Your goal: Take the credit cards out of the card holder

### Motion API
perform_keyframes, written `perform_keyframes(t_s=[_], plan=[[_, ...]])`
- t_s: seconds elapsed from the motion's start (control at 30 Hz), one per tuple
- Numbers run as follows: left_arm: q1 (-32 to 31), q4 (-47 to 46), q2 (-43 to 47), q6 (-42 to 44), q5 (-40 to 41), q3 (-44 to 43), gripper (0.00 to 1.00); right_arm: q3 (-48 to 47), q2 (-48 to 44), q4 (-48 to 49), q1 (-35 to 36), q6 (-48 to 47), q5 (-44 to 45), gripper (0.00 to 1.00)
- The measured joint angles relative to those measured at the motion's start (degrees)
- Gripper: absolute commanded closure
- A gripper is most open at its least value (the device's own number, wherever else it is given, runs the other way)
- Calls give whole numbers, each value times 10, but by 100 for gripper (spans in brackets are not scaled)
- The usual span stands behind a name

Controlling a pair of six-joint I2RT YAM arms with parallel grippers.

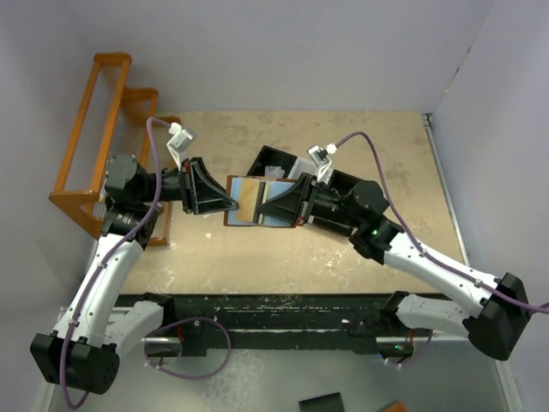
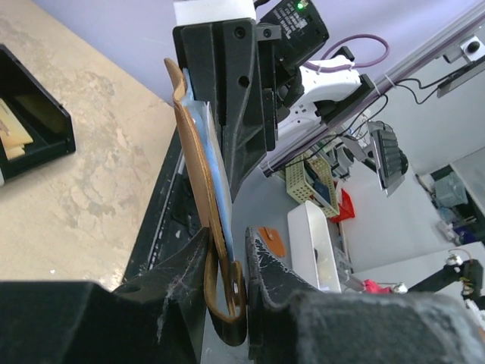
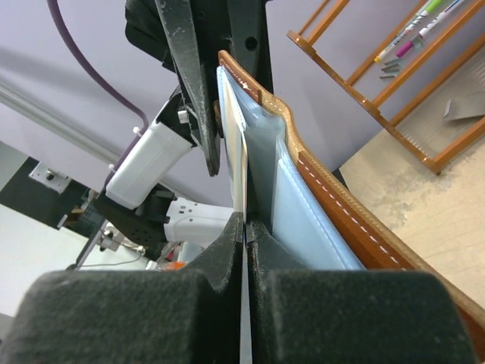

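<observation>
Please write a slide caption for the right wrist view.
Right end effector pinches the edge of a card in the open wallet.

card holder [image 3: 341, 205]: smooth brown leather, pale stitching; sleek blue-grey plastic lining
credit card [image 3: 243, 174]: thin, smooth, pale edge
right end effector fingers [image 3: 216, 258]: black, matt, grainy
worktop [image 1: 257, 249]: beige, matt, mottled, scuffed
rack [image 1: 111, 62]: orange, smooth

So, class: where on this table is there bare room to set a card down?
Bare: the table's front strip, between the held wallet and the arms' bases; also the back, between orange rack and black tray. Crowded: mid-table, around wallet and tray.
</observation>
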State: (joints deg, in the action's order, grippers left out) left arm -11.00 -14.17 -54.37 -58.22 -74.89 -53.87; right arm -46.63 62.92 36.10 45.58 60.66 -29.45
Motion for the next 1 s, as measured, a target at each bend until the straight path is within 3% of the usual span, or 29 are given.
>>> perform_keyframes(t_s=[0.03, 0.2, 0.3, 0.83, 1.0], plan=[[0, 13, 0, 11, 2, 0, 70, -2, 2, 0, 1, -1, 0, 100], [-4, 70, 0, 50, 9, 0, 92, -4, 14, -4, 6, -3, 3, 100], [-4, 91, 0, 64, 14, 0, 99, -4, 12, -13, 8, -9, 5, 100], [-8, 63, 0, 35, 1, -2, 100, 21, -69, -81, 9, -28, 17, 100], [-8, 79, 0, 51, 3, -6, 100, 21, -90, -129, -22, -29, 9, 100]])
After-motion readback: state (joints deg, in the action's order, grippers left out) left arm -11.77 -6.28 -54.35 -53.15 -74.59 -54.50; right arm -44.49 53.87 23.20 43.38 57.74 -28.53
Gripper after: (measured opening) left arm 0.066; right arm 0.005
